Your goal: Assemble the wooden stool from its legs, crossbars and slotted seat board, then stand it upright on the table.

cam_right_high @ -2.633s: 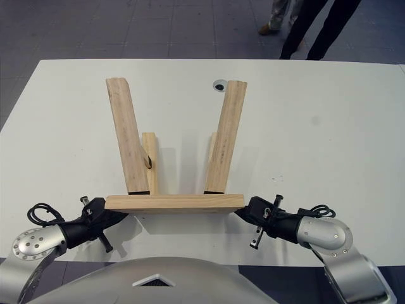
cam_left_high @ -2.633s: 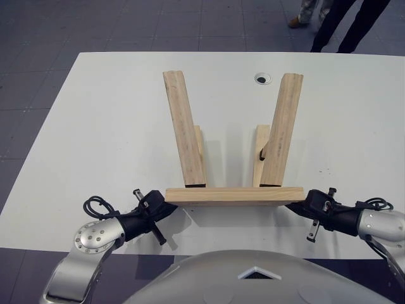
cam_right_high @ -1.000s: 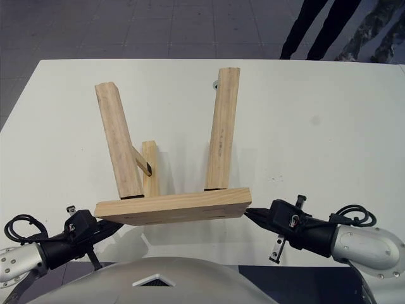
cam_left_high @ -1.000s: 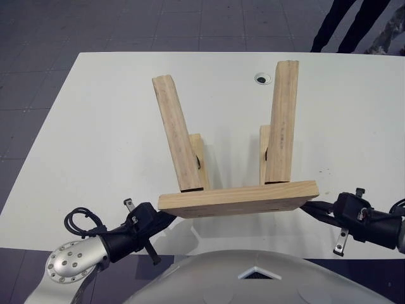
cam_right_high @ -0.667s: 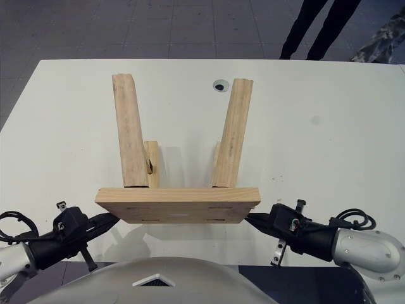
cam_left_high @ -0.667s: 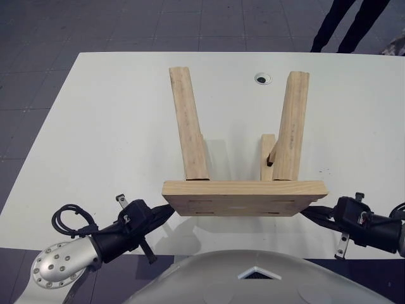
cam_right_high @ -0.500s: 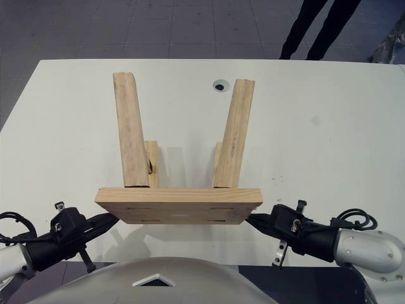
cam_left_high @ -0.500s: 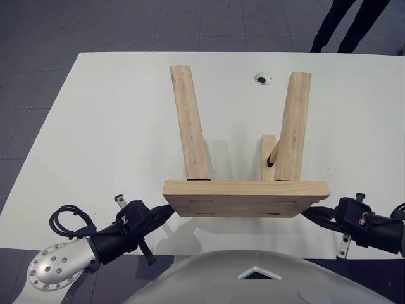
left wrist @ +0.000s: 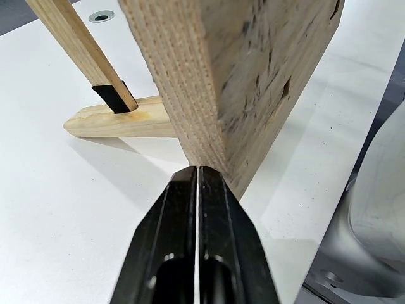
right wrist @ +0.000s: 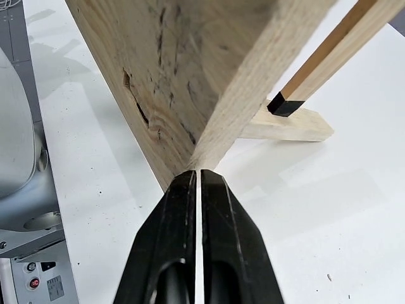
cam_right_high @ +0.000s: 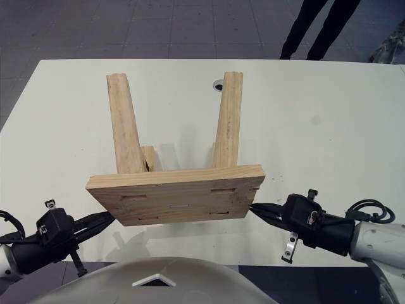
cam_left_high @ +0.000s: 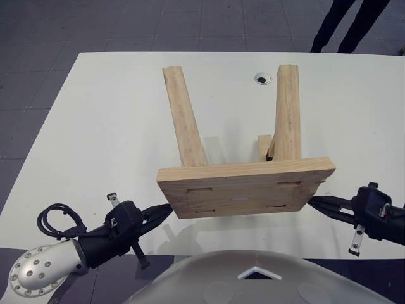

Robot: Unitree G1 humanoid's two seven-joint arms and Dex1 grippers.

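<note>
The wooden stool hangs tilted between my two grippers near the table's front edge. Its slotted seat board (cam_left_high: 243, 189) faces me, and two legs (cam_left_high: 182, 117) (cam_left_high: 286, 114) point away toward the far side. A short crossbar (cam_left_high: 264, 145) shows between the legs. My left gripper (cam_left_high: 166, 208) is shut, its tips pressed against the board's left lower corner (left wrist: 215, 152). My right gripper (cam_left_high: 314, 201) is shut too, with its tips against the board's right lower corner (right wrist: 190, 149). The lower legs lie partly hidden behind the board.
The white table (cam_left_high: 107, 126) has a round cable hole (cam_left_high: 262, 78) just beside the right leg's tip. Both arms sit at the table's front edge. Open tabletop lies to the left and right of the stool.
The seat board has tipped up toward me, showing more of its slotted face, and the legs have swung slightly left. Both grippers have risen, still pressed on the board's ends.
</note>
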